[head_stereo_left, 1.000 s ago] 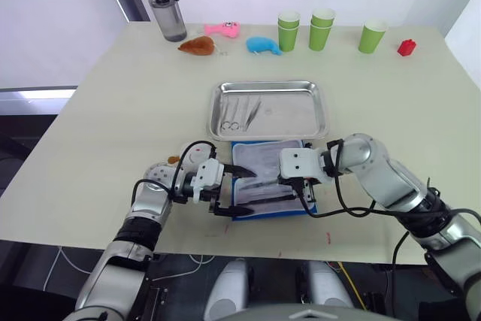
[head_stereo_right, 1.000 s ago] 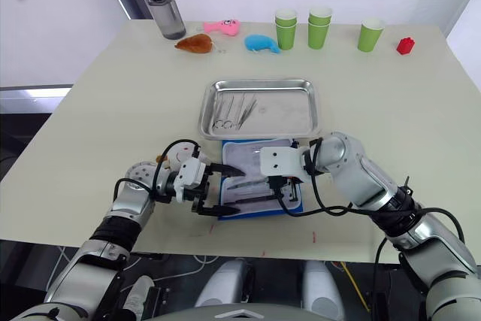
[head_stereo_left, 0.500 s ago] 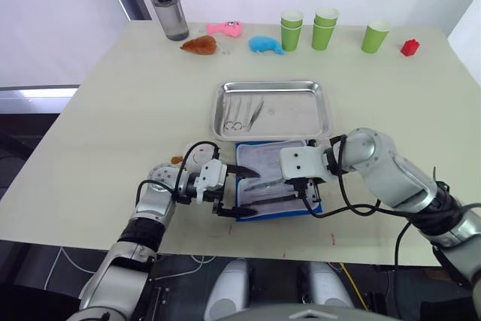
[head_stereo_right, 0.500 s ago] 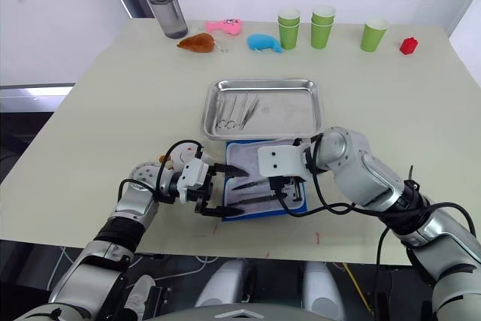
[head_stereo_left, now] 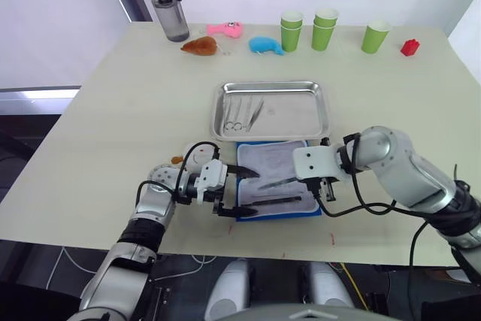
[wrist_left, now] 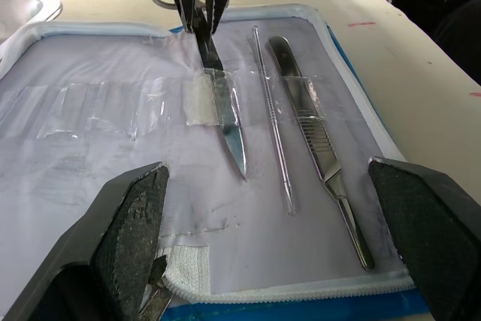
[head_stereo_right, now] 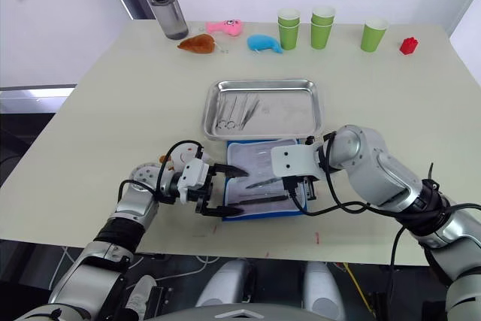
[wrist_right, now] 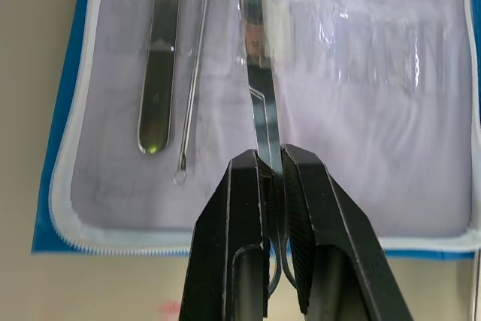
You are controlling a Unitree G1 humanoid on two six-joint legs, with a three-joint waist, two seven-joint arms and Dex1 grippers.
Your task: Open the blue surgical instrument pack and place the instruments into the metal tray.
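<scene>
The blue surgical instrument pack (head_stereo_left: 275, 180) lies open on the counter (head_stereo_left: 113, 110), just in front of the metal tray (head_stereo_left: 316, 110). Right gripper (wrist_right: 272, 167): fingers pinching the scissors (wrist_right: 257, 88) by the handle end over the lining. Left gripper (head_stereo_left: 242, 190): fingers spread at the pack's left edge. Scalpel handle and probe (wrist_left: 272, 122) lie in the lining.

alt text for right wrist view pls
The right tool is shut on the handles of scissors whose blade is tucked under a clear pocket in the open blue surgical instrument pack. Beside them on the pale lining lie a scalpel handle and a thin probe.
</scene>
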